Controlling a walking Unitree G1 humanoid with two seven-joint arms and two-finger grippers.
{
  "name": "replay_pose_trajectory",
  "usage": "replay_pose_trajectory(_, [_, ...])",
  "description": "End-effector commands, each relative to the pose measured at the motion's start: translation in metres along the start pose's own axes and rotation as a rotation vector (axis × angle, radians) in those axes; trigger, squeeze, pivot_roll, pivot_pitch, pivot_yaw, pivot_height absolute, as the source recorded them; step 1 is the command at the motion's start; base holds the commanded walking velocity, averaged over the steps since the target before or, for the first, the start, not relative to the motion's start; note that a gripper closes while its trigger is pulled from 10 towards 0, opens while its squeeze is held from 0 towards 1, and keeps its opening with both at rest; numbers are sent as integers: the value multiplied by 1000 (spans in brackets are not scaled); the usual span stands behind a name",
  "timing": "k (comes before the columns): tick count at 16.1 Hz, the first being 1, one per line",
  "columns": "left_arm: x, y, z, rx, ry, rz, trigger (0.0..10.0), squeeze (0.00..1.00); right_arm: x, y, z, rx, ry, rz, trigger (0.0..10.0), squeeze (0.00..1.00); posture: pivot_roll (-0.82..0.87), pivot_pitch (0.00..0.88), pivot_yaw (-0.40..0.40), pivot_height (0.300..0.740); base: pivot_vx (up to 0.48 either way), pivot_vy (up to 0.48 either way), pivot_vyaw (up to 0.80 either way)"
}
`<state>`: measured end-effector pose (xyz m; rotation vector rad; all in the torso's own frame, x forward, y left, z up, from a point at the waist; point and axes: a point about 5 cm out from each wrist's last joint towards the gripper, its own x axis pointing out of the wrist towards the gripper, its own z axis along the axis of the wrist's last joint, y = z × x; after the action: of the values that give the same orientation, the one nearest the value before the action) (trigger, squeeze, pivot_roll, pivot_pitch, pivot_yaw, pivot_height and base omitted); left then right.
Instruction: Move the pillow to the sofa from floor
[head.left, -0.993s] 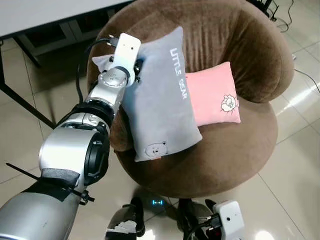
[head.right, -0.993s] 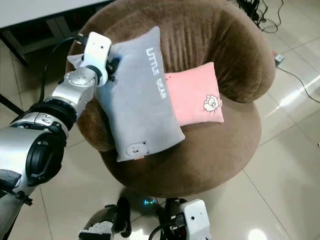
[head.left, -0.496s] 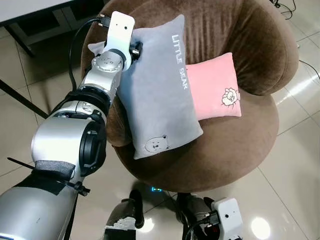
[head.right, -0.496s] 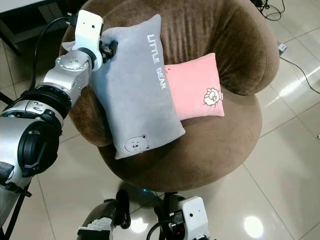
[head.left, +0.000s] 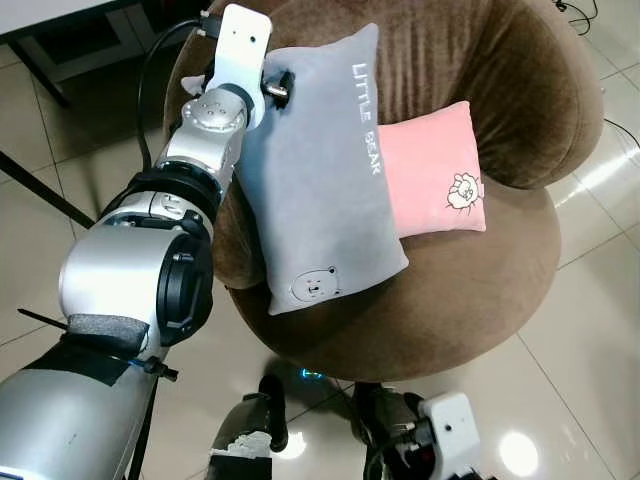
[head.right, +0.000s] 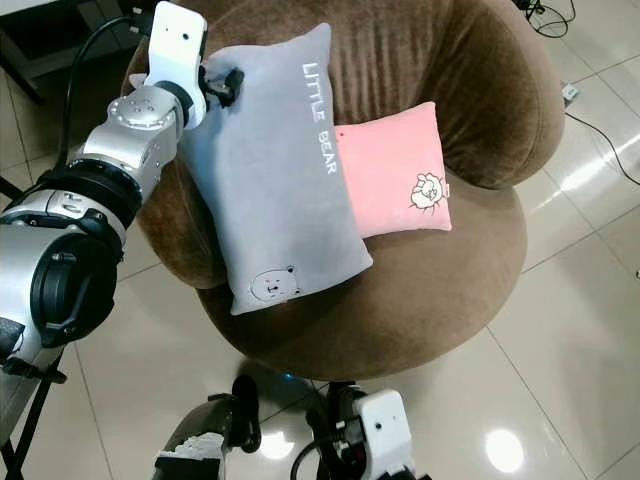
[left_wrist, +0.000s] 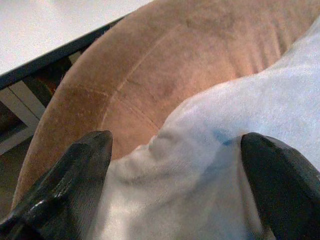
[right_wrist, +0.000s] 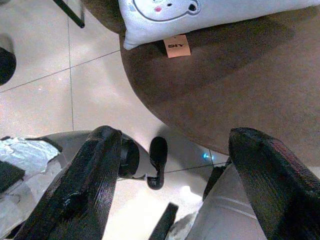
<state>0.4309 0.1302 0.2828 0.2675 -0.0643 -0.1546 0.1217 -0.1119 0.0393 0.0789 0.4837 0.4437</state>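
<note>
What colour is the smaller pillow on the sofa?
Pink pillow, clearest in the right eye view.

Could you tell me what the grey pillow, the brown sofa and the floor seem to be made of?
Grey pillow: soft fleece or plush by its matte, fuzzy nap, with stitched white lettering.
Brown sofa: probably velvet or short plush; the pile shows light and dark streaks.
Floor: glossy beige tile, with grout lines and lamp reflections.
The left gripper has its fingers apart around the pillow's corner.

Brown round sofa (head.left: 480, 300) on tiled floor (head.left: 590, 360); grey pillow (head.left: 320, 190), pink pillow (head.left: 435, 170) on seat.
</note>
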Motion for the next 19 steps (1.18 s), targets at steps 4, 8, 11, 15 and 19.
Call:
replay_pose_trajectory(4, [2,-6,16,15,-57,-62,10000,1000,10,-5,-11,19,24,-4,10000,0,-183,298,19,740,0,0,0])
replay_pose_trajectory(8, [0,-2,21,26,-100,-97,10000,1000,33,-15,-3,-8,-12,4,10000,0,-122,224,33,740,0,0,0])
replay_pose_trajectory(11, [-1,6,24,44,-127,-118,10000,1000,54,-23,3,-37,-32,22,10000,0,-59,150,41,740,0,0,0])
replay_pose_trajectory(15, [-5,21,34,61,-186,-136,10000,1000,79,-33,16,-81,-66,25,10000,0,-11,73,48,740,0,0,0])
replay_pose_trajectory(19, [-20,30,-40,96,-39,-210,10000,0,88,-63,37,-90,-145,-98,10000,0,23,29,37,740,0,0,0])
